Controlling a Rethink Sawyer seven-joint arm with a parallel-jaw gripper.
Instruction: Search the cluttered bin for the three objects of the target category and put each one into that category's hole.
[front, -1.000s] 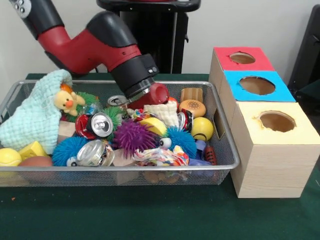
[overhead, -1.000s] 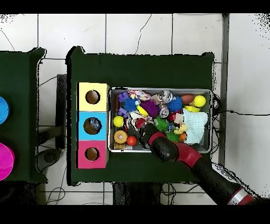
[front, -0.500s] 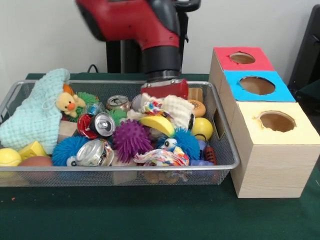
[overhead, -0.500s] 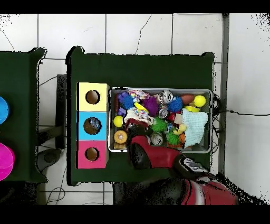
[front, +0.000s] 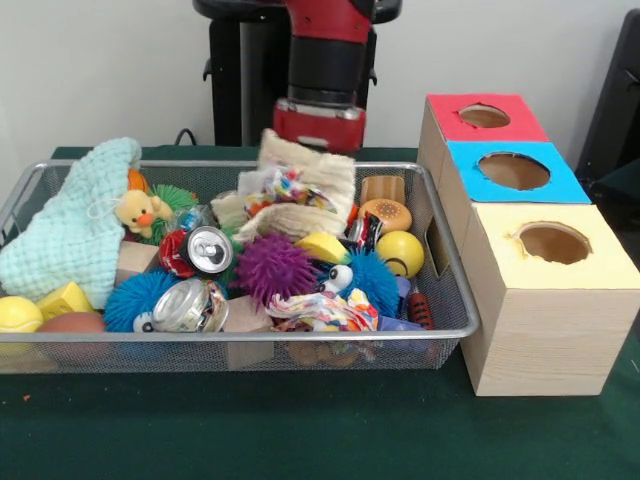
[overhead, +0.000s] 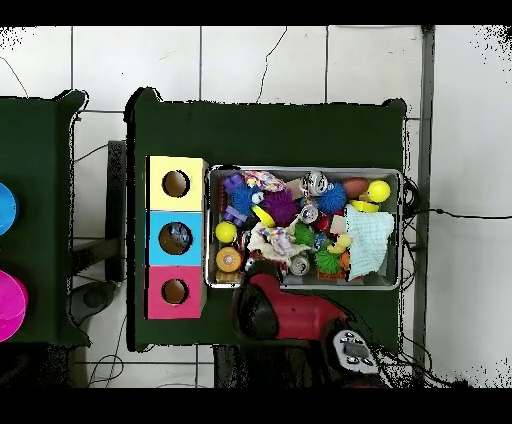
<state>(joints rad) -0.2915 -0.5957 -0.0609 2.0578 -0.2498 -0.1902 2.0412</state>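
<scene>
Your tool (front: 318, 128), top centre of the front view, sits above a cream cloth (front: 305, 172) at the bin's (front: 455, 300) far rim; you cannot tell its grip. The blue-topped hole (front: 514, 170) is at right, between red and yellow boxes.

From overhead, the arm (overhead: 285, 312) lies below the bin (overhead: 304, 285), with the hole (overhead: 175, 238) at centre left on the surface (overhead: 270, 130).

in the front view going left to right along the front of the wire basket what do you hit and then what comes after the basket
Yellow ball → fuzzy blue spiky ball → crushed silver can → multicoloured knotted rope toy → small brown football → right rim of the silver wire-mesh bin → yellow-topped wooden box.
</scene>
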